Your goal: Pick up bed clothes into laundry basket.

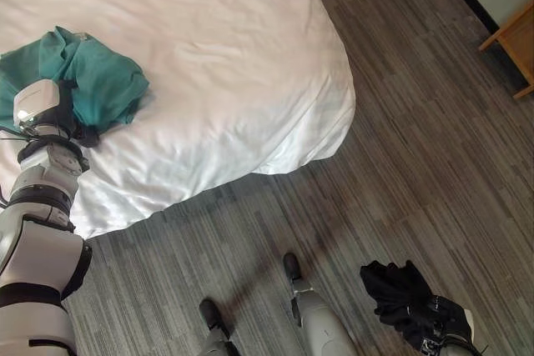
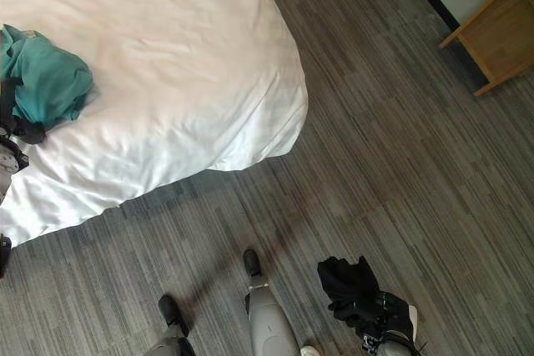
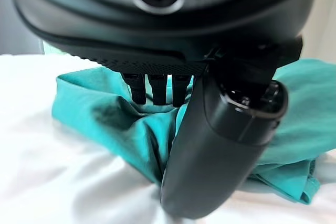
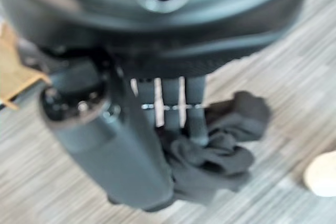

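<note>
Left hand [image 3: 220, 145]: fingers [image 3: 153, 86] curled down into a crumpled teal garment [image 1: 100, 81], thumb pressed against the folds on the near side, the hand still closing on the cloth between them. The garment lies bunched on the white bed [image 1: 225, 64], close to the bed's left part as seen from the head camera, its far portion crumpled in loose folds on the sheet and its near portion gathered under the hand. Left arm comes in from the lower left, wrist over the bed's near edge. Right hand [image 4: 121, 145]: fingers [image 4: 168, 103] and thumb closed round a wad of black cloth [image 1: 399, 293]; the cloth hangs from the hand above the floor [image 1: 417, 122], low on the right side, with loose ends drooping past the fingers. Floor is grey striped planking. Bed corner overhangs the floor, the white cover draping down at the rounded corner. A wooden piece of furniture [image 2: 496, 35] stands at the far right against a pale wall with a dark skirting, well apart from the bed and from both hands.
</note>
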